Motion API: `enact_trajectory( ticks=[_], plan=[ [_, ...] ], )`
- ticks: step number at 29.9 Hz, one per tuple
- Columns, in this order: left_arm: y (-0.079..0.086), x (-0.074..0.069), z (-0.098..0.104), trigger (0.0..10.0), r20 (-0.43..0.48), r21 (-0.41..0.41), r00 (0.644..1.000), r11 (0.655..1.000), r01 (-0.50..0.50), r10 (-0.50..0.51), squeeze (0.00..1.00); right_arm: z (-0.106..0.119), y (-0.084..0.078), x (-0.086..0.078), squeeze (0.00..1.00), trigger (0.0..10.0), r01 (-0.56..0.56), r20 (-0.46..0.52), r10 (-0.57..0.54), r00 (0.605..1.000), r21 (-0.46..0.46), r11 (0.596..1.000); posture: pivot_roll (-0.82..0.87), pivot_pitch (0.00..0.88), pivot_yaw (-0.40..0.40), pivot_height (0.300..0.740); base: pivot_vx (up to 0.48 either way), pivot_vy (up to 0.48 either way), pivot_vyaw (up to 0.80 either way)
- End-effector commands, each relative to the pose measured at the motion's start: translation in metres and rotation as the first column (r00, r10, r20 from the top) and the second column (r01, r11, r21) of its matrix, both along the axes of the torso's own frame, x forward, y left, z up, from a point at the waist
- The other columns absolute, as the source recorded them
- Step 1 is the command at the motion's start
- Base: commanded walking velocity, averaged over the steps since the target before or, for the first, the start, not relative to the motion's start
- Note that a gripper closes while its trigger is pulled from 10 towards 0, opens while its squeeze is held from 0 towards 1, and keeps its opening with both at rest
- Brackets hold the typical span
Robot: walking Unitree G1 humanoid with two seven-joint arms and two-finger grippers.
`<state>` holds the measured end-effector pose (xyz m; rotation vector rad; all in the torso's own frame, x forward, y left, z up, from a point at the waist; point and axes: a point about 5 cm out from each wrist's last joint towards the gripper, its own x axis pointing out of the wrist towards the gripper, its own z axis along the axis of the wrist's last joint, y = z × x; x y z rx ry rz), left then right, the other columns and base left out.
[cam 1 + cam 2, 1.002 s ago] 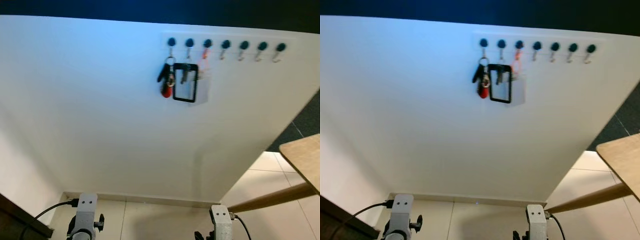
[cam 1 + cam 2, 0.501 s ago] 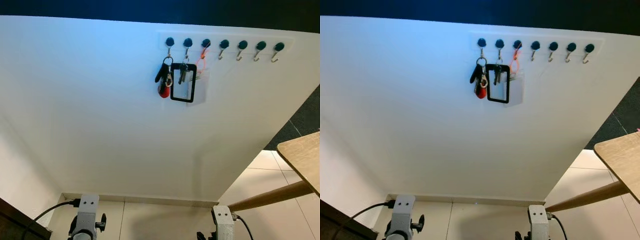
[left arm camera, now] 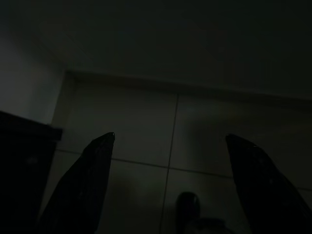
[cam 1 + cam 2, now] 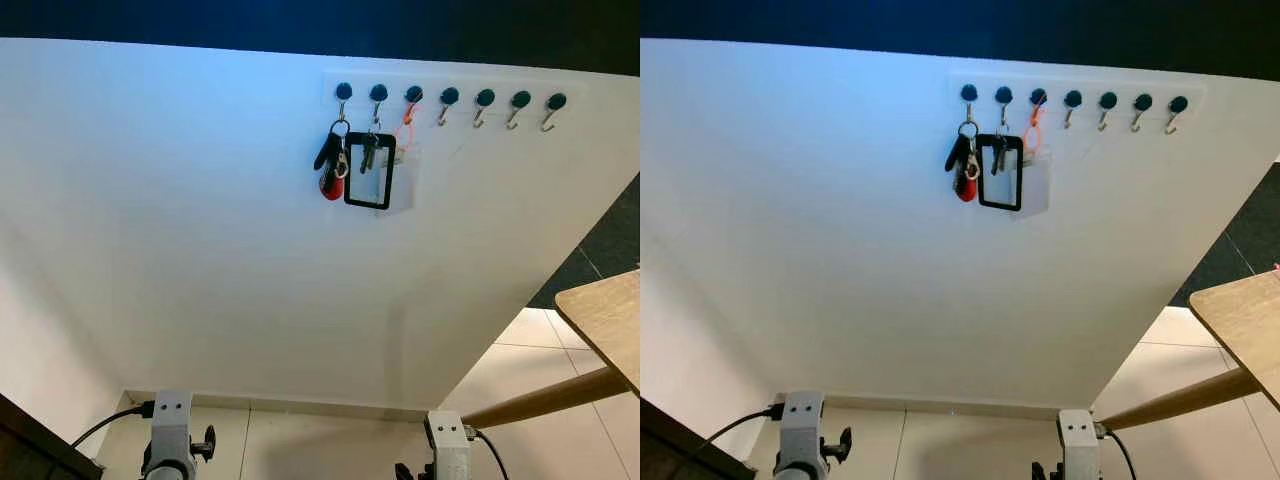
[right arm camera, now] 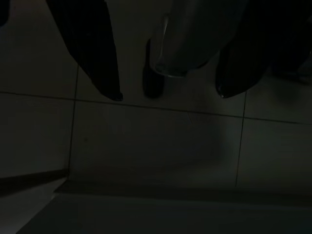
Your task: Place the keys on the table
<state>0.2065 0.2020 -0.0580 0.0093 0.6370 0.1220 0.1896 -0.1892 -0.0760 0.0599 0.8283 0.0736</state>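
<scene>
Two silver arms (image 4: 171, 440) are showing boxy grey wrist blocks with paired dark screws, a black cable (image 4: 108, 425) is trailing from each, and each pincer (image 3: 168, 185) is wearing long, tapering black fingers (image 3: 80, 187).

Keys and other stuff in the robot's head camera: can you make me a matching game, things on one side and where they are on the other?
Things:
1. keys
2. black frame
3. wooden table
4. dark furniture

Places:
A. low on the robot's right
B. hanging from the leftmost hook
C. bottom corner on the robot's left
D. hanging from the second hook

Pairs: 1-B, 2-D, 3-A, 4-C
</scene>
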Motion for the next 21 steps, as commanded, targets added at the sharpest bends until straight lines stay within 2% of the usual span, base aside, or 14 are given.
enact_trajectory(
  ticks=[1, 3, 4, 7, 9, 10, 14, 15, 16, 17, 18, 19, 20, 21],
  plan=[
    [-0.008, 0.000, 0.001, 10.0, 0.030, -0.014, 0.999, 1.000, 0.024, -0.023, 0.00, 0.005, -0.005, 0.005, 0.00, 10.0, 0.000, 0.052, 0.001, 0.999, -0.026, 1.000, 0.02, 0.062, -0.036, 0.740, 0.000, 0.000, 0.00],
    [-0.009, 0.001, 0.003, 10.0, 0.061, -0.018, 0.998, 0.999, 0.032, -0.030, 0.00, 0.013, -0.006, 0.014, 0.00, 10.0, -0.022, 0.147, 0.031, 0.989, -0.060, 0.998, 0.02, 0.061, -0.037, 0.740, 0.000, 0.000, 0.00],
    [-0.012, 0.004, 0.009, 10.0, 0.125, -0.037, 0.991, 0.997, 0.061, -0.056, 0.00, 0.031, -0.007, 0.030, 0.00, 10.0, -0.045, 0.311, 0.073, 0.948, -0.098, 0.994, 0.02, 0.062, -0.036, 0.740, 0.000, 0.000, 0.00],
    [-0.021, 0.008, 0.020, 10.0, 0.232, -0.073, 0.964, 0.986, 0.148, -0.127, 0.00, 0.054, -0.009, 0.044, 0.00, 10.0, -0.041, 0.492, 0.093, 0.866, -0.114, 0.993, 0.02, 0.067, -0.034, 0.740, 0.000, 0.000, 0.00],
    [-0.030, 0.013, 0.032, 10.0, 0.323, -0.059, 0.918, 0.963, 0.264, -0.232, 0.00, 0.074, -0.012, 0.054, 0.00, 10.0, -0.021, 0.608, 0.081, 0.790, -0.105, 0.994, 0.02, 0.068, -0.033, 0.740, 0.000, 0.000, 0.00],
    [-0.030, 0.013, 0.032, 10.0, 0.323, -0.059, 0.918, 0.963, 0.264, -0.232, 0.00, 0.074, -0.012, 0.054, 0.00, 10.0, -0.021, 0.608, 0.081, 0.790, -0.105, 0.994, 0.02, 0.068, -0.033, 0.740, 0.000, 0.000, 0.00],
    [-0.050, 0.027, 0.076, 10.0, 0.512, 0.025, 0.752, 0.882, 0.470, -0.415, 0.00, 0.136, -0.016, 0.081, 0.00, 10.0, 0.014, 0.835, 0.016, 0.550, -0.028, 1.000, 0.01, 0.080, -0.021, 0.740, 0.000, 0.000, 0.00],
    [-0.054, 0.030, 0.086, 10.0, 0.541, 0.045, 0.719, 0.869, 0.493, -0.436, 0.00, 0.148, -0.016, 0.086, 0.00, 10.0, 0.011, 0.864, 0.014, 0.503, -0.022, 1.000, 0.01, 0.080, -0.021, 0.740, 0.000, 0.000, 0.00],
    [-0.054, 0.030, 0.086, 10.0, 0.541, 0.045, 0.719, 0.869, 0.493, -0.436, 0.00, 0.148, -0.016, 0.086, 0.00, 10.0, 0.011, 0.864, 0.014, 0.503, -0.022, 1.000, 0.01, 0.080, -0.021, 0.740, 0.000, 0.000, 0.00],
    [-0.058, 0.035, 0.098, 10.0, 0.574, 0.068, 0.680, 0.854, 0.515, -0.456, 0.00, 0.163, -0.014, 0.091, 0.23, 10.0, -0.002, 0.896, -0.002, 0.445, 0.003, 1.000, 0.01, 0.083, -0.021, 0.740, 0.000, 0.000, 0.00],
    [-0.062, 0.039, 0.109, 10.0, 0.602, 0.092, 0.643, 0.841, 0.533, -0.474, 0.00, 0.176, -0.011, 0.095, 0.64, 10.0, -0.015, 0.919, -0.003, 0.394, 0.010, 1.000, 0.01, 0.083, -0.021, 0.740, 0.000, 0.000, 0.00],
    [-0.062, 0.039, 0.109, 10.0, 0.602, 0.092, 0.643, 0.841, 0.533, -0.474, 0.00, 0.176, -0.011, 0.095, 0.64, 10.0, -0.015, 0.919, -0.003, 0.394, 0.010, 1.000, 0.01, 0.083, -0.021, 0.740, 0.000, 0.000, 0.00],
    [-0.068, 0.043, 0.123, 10.0, 0.640, 0.111, 0.598, 0.827, 0.551, -0.484, 0.00, 0.191, -0.006, 0.100, 1.00, 10.0, -0.047, 0.942, 0.007, 0.335, 0.009, 0.999, 0.01, 0.085, -0.024, 0.740, 0.000, 0.000, 0.00],
    [-0.068, 0.043, 0.123, 10.0, 0.640, 0.111, 0.598, 0.827, 0.551, -0.484, 0.00, 0.191, -0.006, 0.100, 1.00, 10.0, -0.047, 0.942, 0.007, 0.335, 0.009, 0.999, 0.01, 0.085, -0.024, 0.740, 0.000, 0.000, 0.00]
  ],
)
